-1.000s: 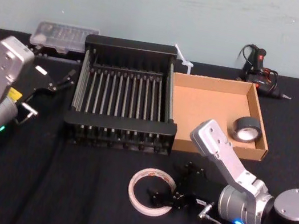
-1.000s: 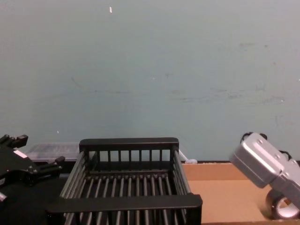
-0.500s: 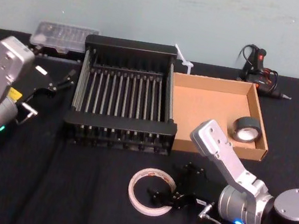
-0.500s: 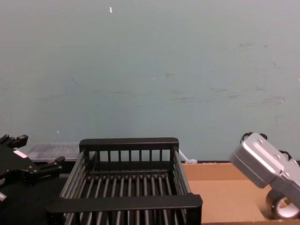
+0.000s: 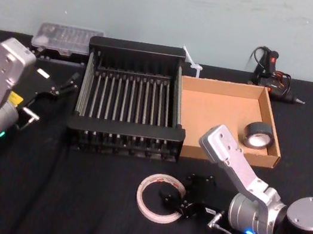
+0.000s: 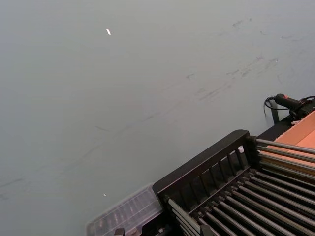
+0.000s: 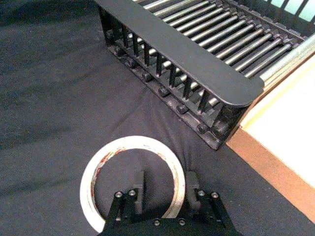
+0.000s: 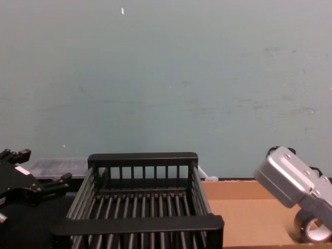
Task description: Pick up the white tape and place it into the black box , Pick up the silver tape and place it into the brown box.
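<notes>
The white tape (image 5: 143,194) lies flat on the black cloth in front of the black box (image 5: 124,128). My right gripper (image 5: 173,202) is low over the ring's right side. In the right wrist view the right gripper (image 7: 166,175) straddles the white tape (image 7: 129,142), one finger inside the ring and one outside. The inner finger stands clear of the band, so the gripper is open. The silver tape (image 5: 257,135) sits in the brown box (image 5: 218,110), at its right wall. My left gripper (image 5: 59,83) rests open to the left of the black box.
A clear plastic case (image 5: 67,37) lies behind the black box on the left. A black hand tool (image 5: 271,67) with its cord lies behind the brown box. The brown box touches the black box's right side. Black cloth covers the table.
The right gripper's fingers have drawn closer together around the white tape's rim, and the ring has shifted slightly to the right. The left arm has not moved.
</notes>
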